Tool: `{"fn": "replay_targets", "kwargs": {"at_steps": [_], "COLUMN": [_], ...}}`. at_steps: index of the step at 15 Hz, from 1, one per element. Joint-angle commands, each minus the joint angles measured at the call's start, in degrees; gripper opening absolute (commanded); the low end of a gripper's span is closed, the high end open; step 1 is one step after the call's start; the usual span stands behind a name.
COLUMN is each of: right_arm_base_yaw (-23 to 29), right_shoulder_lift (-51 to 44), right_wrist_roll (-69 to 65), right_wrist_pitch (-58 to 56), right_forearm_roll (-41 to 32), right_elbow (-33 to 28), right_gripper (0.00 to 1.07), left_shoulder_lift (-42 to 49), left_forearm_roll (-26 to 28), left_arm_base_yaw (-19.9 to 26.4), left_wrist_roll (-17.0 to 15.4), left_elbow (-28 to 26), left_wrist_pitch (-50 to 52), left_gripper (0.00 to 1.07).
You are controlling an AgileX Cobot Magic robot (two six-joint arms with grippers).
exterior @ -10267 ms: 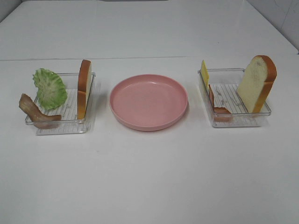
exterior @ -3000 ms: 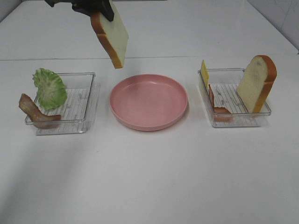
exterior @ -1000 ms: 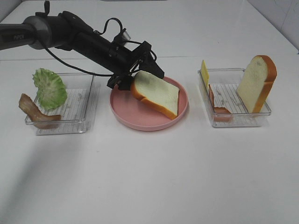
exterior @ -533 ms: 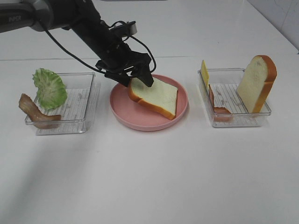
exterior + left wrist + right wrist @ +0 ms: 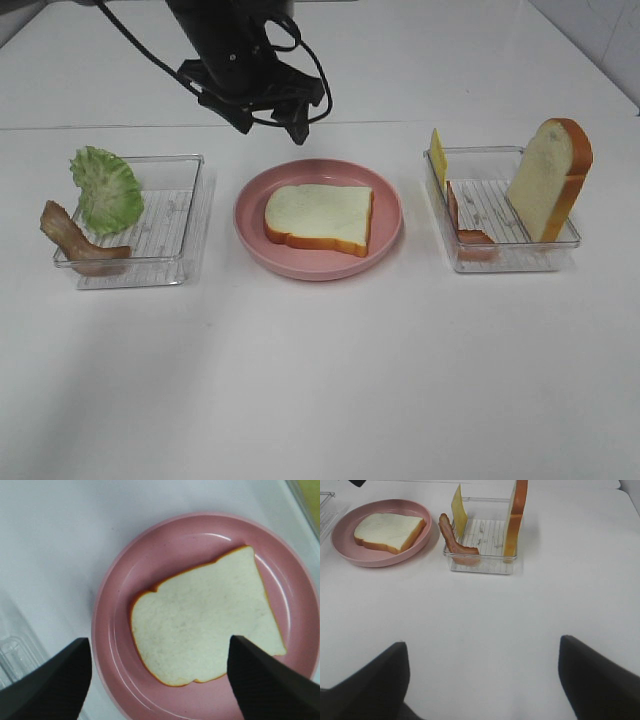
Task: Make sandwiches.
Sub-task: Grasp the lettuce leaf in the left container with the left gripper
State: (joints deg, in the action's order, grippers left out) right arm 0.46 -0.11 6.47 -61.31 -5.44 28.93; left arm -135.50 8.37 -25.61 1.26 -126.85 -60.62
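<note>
A clear plastic tray (image 5: 165,225) sits toward the left edge of the white bench (image 5: 320,380). A ruffled green lettuce leaf (image 5: 105,188) stands in it. A wavy brown bacon strip (image 5: 72,240) leans on the tray side nearest that edge. Only the high camera shows these two.

A round pink plate (image 5: 320,262) is in the middle of the bench. A white bread slice with orange-brown crust (image 5: 318,216) lies flat on it. The black left gripper (image 5: 270,130) hangs above the plate's far side. Its jaws are wide and hold nothing. The left wrist camera looks straight down on the bread, with nothing touching it.

A second clear plastic tray (image 5: 495,215) sits toward the right edge. A thin yellow cheese square (image 5: 438,158) stands in it. Then comes a second brown bacon strip (image 5: 470,235), and a second bread slice (image 5: 545,180) stands upright. The right wrist camera shows this bacon's whole curve.

Only that camera shows the right gripper (image 5: 482,680). Its jaws are wide over bare bench and hold nothing.
</note>
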Motion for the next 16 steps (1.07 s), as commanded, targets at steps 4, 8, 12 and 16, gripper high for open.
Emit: {"fn": "replay_targets", "kwargs": {"at_steps": [4,8,12,16], "right_arm_base_yaw": [-0.34,-0.34,-0.34,-0.34], "right_shoulder_lift": [-0.92,-0.92,-0.92,-0.92], "right_wrist_roll": [0.29,0.29,0.29,0.29], "right_wrist_pitch": [0.52,0.52,0.52,0.52], "right_forearm_roll": [-0.23,-0.23,-0.23,-0.23], "right_elbow": [-0.11,-0.11,-0.11,-0.11], "right_gripper": [0.78,0.78,0.78,0.78], "left_shoulder_lift": [5.84,6.76,7.16,7.16], "left_forearm_roll": [-5.44,-8.94,-8.37,-6.99], "left_arm_base_yaw": [-0.11,4.35,12.03,17.93], "left_wrist_roll": [-1.26,-3.78,-6.59,-6.76], "left_elbow": [-0.4,-0.34,-0.34,-0.23], "left_wrist_pitch": [-4.87,-13.12,-13.12,-13.12], "left_gripper": [0.73,0.73,0.73,0.73]}}
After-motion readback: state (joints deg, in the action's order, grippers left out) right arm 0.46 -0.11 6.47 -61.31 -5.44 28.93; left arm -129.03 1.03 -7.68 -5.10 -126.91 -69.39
